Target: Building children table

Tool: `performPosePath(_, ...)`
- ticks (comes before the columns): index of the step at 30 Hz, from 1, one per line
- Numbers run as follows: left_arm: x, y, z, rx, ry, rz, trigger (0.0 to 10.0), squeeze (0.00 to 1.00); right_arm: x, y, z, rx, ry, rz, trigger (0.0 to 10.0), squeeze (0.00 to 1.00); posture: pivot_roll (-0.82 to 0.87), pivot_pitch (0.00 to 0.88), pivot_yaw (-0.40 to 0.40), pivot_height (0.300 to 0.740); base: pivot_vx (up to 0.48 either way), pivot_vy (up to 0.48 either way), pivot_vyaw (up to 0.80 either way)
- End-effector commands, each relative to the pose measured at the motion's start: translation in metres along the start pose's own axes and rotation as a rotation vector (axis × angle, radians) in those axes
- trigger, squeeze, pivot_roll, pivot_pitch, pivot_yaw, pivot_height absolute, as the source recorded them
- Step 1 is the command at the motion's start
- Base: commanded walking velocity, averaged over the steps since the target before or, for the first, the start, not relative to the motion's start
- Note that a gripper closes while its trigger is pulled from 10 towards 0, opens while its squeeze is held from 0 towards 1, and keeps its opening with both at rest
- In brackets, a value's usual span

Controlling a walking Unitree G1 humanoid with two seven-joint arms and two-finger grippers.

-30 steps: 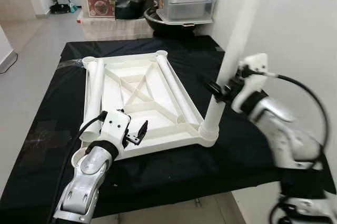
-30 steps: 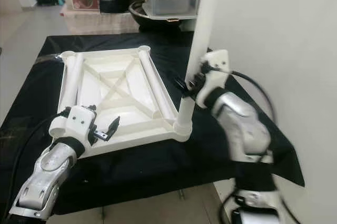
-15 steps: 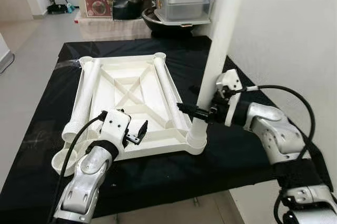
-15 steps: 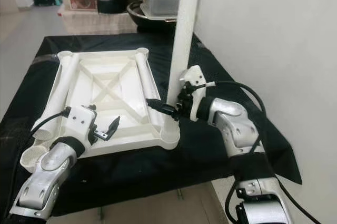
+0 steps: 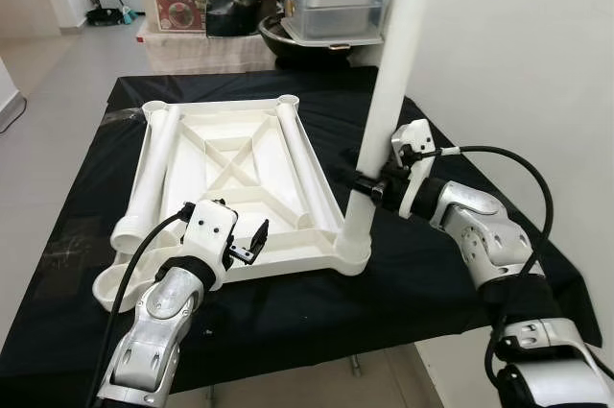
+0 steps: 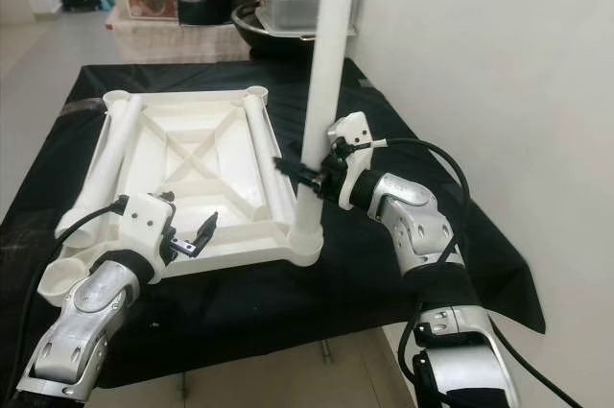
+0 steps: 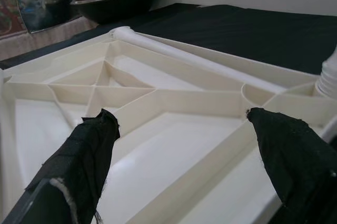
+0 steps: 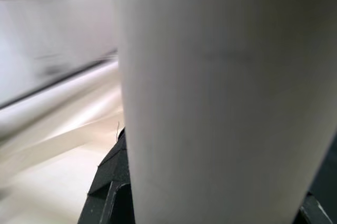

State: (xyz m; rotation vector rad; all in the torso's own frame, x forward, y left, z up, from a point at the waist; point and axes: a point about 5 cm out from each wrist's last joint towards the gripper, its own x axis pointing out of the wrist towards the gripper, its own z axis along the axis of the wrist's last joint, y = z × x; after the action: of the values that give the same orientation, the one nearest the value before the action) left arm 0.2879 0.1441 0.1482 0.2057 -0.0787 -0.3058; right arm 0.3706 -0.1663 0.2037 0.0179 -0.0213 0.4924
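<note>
Right pincer (image 5: pixel 369 185) is clamped around the upright white table leg (image 5: pixel 389 101), low on the tube, just above the near-right corner socket (image 5: pixel 353 252) of the upturned white tabletop (image 5: pixel 240 178) lying on the black-draped bench (image 5: pixel 422 264). Left pincer (image 5: pixel 251 243) hovers spread wide and empty over the tabletop's near edge. To seat the leg well, I judge it should be kept plumb and pressed straight down, with the left pincer bracing the tabletop against sliding. Two more legs (image 5: pixel 153 173) lie loose in the tabletop along its left and right sides. Beyond the bench's far edge, a clear lidded bin (image 5: pixel 341 10) rests on a dark basin; its contents cannot be made out.
</note>
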Motion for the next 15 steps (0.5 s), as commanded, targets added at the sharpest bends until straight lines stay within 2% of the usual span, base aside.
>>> performPosePath(1, -0.001, -0.001, 0.0, 0.01, -0.001, -0.008, 10.0, 0.0, -0.013, -0.022, -0.028, 0.0, 0.139, -0.319, 0.0, 0.0, 0.04, 0.0, -0.087, 0.74, 0.0, 0.0, 0.0)
performPosePath(2, 0.0, -0.001, 0.001, 0.011, -0.001, -0.008, 10.0, 0.0, -0.017, -0.026, -0.032, 0.0, 0.153, -0.407, 0.0, 0.0, 0.04, 0.0, -0.087, 0.74, 0.0, 0.0, 0.0)
performPosePath(3, 0.0, -0.001, 0.001, 0.011, -0.001, -0.008, 10.0, 0.0, -0.017, -0.026, -0.032, 0.0, 0.153, -0.407, 0.0, 0.0, 0.04, 0.0, -0.087, 0.74, 0.0, 0.0, 0.0)
performPosePath(4, 0.0, -0.001, 0.001, 0.011, -0.001, -0.009, 10.0, 0.0, -0.023, -0.026, -0.035, 0.035, 0.15, -0.513, 0.0, 0.0, 0.04, 0.0, -0.085, 0.74, 0.0, 0.0, 0.0)
performPosePath(5, 0.0, -0.001, 0.001, 0.013, -0.001, -0.011, 10.0, 0.0, -0.027, -0.018, -0.037, 0.055, 0.149, -0.571, 0.0, 0.0, 0.04, 0.0, -0.08, 0.74, 0.0, 0.0, 0.0)
performPosePath(6, 0.0, -0.001, 0.001, 0.013, -0.001, -0.011, 10.0, 0.0, -0.027, -0.018, -0.037, 0.055, 0.149, -0.571, 0.0, 0.0, 0.04, 0.0, -0.08, 0.74, 0.0, 0.0, 0.0)
performPosePath(8, 0.0, 0.0, 0.0, 0.015, 0.001, -0.013, 10.0, 0.0, -0.03, -0.002, -0.036, 0.065, 0.141, -0.618, 0.0, 0.0, 0.04, 0.0, -0.079, 0.74, 0.0, 0.0, 0.0)
performPosePath(9, 0.0, 0.0, 0.0, 0.015, 0.001, -0.013, 10.0, 0.0, -0.03, -0.002, -0.036, 0.065, 0.141, -0.618, 0.0, 0.0, 0.04, 0.0, -0.079, 0.74, 0.0, 0.0, 0.0)
performPosePath(11, 0.0, 0.0, 0.0, 0.017, 0.002, -0.015, 10.0, 0.0, -0.026, 0.016, -0.032, 0.049, 0.129, -0.595, 0.0, 0.0, 0.04, 0.0, -0.074, 0.74, 0.0, 0.0, 0.0)
performPosePath(12, 0.0, 0.0, 0.0, 0.017, 0.002, -0.015, 10.0, 0.0, -0.026, 0.016, -0.032, 0.049, 0.129, -0.595, 0.0, 0.0, 0.04, 0.0, -0.074, 0.74, 0.0, 0.0, 0.0)
performPosePath(13, 0.0, 0.0, 0.0, 0.018, 0.002, -0.016, 10.0, 0.0, -0.022, 0.026, -0.028, 0.045, 0.132, -0.561, 6.5, 0.0, 0.03, 0.0, -0.073, 0.74, 0.0, 0.0, 0.0)
performPosePath(14, 0.0, 0.0, 0.0, 0.018, 0.002, -0.016, 10.0, 0.0, -0.022, 0.026, -0.028, 0.045, 0.132, -0.561, 6.5, 0.0, 0.03, 0.0, -0.073, 0.74, 0.0, 0.0, 0.0)
performPosePath(15, 0.001, 0.0, 0.0, 0.018, 0.001, -0.018, 10.0, 0.0, -0.019, 0.034, -0.022, 0.063, 0.079, -0.528, 10.0, 0.0, 0.03, 0.0, -0.074, 0.74, 0.0, 0.0, 0.0)
